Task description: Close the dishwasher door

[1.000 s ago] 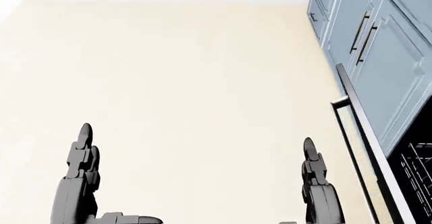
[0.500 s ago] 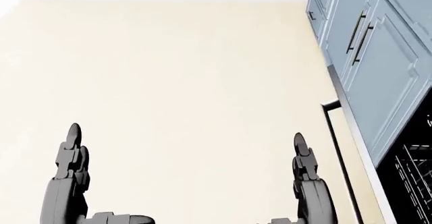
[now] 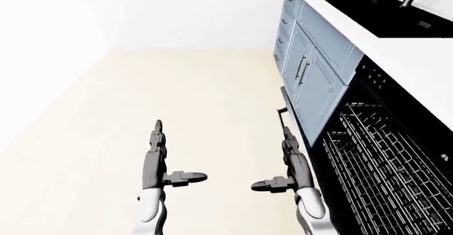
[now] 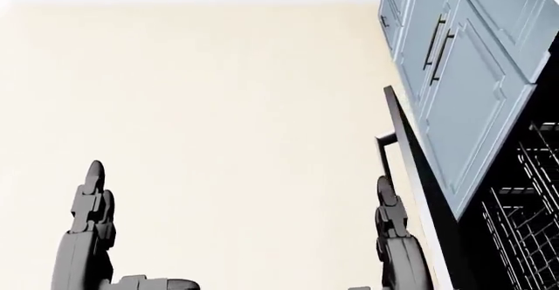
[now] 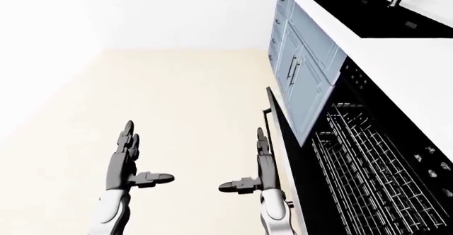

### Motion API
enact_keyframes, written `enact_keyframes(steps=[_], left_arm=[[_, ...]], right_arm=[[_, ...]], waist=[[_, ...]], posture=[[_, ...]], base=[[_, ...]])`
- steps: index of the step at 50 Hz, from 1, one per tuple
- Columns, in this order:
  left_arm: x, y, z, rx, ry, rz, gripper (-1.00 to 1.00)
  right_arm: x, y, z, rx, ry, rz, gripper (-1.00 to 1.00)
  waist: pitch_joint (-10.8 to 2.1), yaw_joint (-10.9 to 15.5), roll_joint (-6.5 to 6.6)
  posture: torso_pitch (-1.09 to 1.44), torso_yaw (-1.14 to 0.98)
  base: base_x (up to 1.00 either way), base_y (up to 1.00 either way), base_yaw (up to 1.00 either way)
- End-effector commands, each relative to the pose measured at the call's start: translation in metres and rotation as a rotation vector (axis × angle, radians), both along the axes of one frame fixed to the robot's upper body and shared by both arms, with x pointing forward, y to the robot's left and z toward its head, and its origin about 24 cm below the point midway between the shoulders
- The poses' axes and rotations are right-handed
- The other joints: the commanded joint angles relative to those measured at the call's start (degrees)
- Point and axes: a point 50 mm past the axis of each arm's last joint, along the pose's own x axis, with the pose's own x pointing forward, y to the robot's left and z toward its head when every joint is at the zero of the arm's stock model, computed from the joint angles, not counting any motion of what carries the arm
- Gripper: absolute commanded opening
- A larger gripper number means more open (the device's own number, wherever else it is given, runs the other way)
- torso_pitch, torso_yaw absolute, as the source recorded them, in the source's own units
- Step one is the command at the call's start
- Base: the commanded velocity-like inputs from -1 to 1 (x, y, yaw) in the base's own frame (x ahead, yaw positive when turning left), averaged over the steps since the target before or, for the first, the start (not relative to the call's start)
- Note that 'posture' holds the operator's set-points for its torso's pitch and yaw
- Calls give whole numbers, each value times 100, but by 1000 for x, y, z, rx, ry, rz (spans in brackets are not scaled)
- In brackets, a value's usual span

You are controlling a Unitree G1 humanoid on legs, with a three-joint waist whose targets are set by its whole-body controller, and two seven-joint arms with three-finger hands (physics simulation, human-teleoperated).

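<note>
Dishwasher door (image 5: 278, 123) hangs open, folded down and seen edge-on along the right of the eye views; wire rack (image 5: 361, 160) is exposed beyond it, under the white surface (image 5: 396, 60) with the black sink (image 5: 354, 4). Blue cabinets (image 3: 304, 70) sit further up the same run.

Right robot hand (image 5: 263, 163) is flat, fingers straight, thumb out sideways, holding nothing, just beside the door's outer edge. Left robot hand (image 5: 126, 152) is likewise spread and empty, well apart over bare floor (image 4: 218, 106).

Risks, as judged:
- Contact between right fingers and door cannot be confirmed.
- Door edge is thin; a flat hand could slip past it rather than lift.
- Pushing from the side instead of from under may jam fingers against the handle bar (image 4: 385, 139).
- A protruding rack would block closing; unclear from here.
</note>
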Motion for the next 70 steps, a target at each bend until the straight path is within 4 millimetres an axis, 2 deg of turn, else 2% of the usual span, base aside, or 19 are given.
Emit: enact_keyframes(steps=[1, 5, 6, 7, 8, 9, 10, 13, 16, 17, 21, 23, 25, 26, 34, 41, 48, 62, 70], left_arm=[[5, -6, 18, 5, -95, -27, 100], [5, -5, 19, 3, -97, -24, 100], [5, -6, 18, 4, -97, -26, 100], [5, -6, 18, 4, -96, -26, 100], [5, -6, 19, 4, -96, -26, 100], [5, -5, 19, 3, -98, -25, 100], [5, -5, 20, 2, -99, -24, 100], [5, -5, 19, 3, -98, -24, 100], [6, -4, 19, 3, -98, -21, 100], [6, -4, 19, 2, -97, -20, 100], [6, -3, 20, 2, -98, -19, 100], [7, -3, 20, 2, -98, -18, 100], [7, -3, 19, 2, -98, -18, 100], [7, -3, 19, 1, -97, -17, 100], [7, -3, 18, 1, -95, -16, 100], [7, -2, 18, -1, -96, -15, 100], [7, -3, 16, 0, -93, -18, 100], [8, -1, 18, -1, -96, -16, 100], [7, 0, 20, -6, -101, -14, 100]], right_arm=[[6, -4, 19, -6, -104, -14, 100], [6, -5, 20, -7, -106, -15, 100], [6, -5, 20, -7, -105, -16, 100], [6, -5, 19, -5, -105, -16, 100], [7, -4, 19, -5, -104, -15, 100], [7, -4, 19, -5, -104, -14, 100], [7, -4, 19, -5, -104, -13, 100], [7, -4, 18, -4, -103, -15, 100], [6, -5, 20, -4, -112, -18, 100], [7, -5, 20, -4, -112, -17, 100], [7, -3, 28, -9, -126, -16, 100], [6, -1, 34, -13, -135, -12, 100], [6, 2, 39, -13, -140, -11, 100], [6, 3, 40, -15, -142, -8, 100], [18, 23, 40, -28, -126, 28, 100], [26, 40, 39, -31, -114, 77, 100], [36, 54, 17, -44, -63, 110, 100], [63, 64, -17, -10, 13, 138, 100], [63, 65, -42, 12, 91, 146, 100]], waist=[[-72, -23, -6], [-52, -24, -389], [-103, -35, -583], [-178, -80, -850], [-104, -114, -554], [-95, -96, -593], [-91, -130, -557], [-75, -109, -395], [40, -113, -211], [35, -145, -276], [-3, -205, -271], [-38, -239, -178], [-108, -261, 17], [-49, -242, -157], [-186, -176, -257], [-230, -144, -241], [-256, -144, -213], [-279, -162, -170], [-290, -173, -151]], posture=[[0, 0], [0, 0], [0, 0], [0, 0], [0, 0], [0, 0], [0, 0], [0, 0], [0, 0], [0, 0], [0, 0], [0, 0], [0, 0], [0, 0], [0, 0], [0, 0], [0, 0], [0, 0], [0, 0]], base=[[0, -27, 0], [0, -27, 0], [0, -28, 0], [0, -27, 0], [0, -27, 0], [0, -27, 0], [0, -28, 0], [0, -27, 0], [0, -18, 0], [0, 0, 0], [0, 0, 0], [0, 0, 0], [0, 0, 0], [0, 0, 0], [0, 0, 0], [0, 0, 0], [0, 0, 0], [0, 0, 0], [0, 0, 0]])
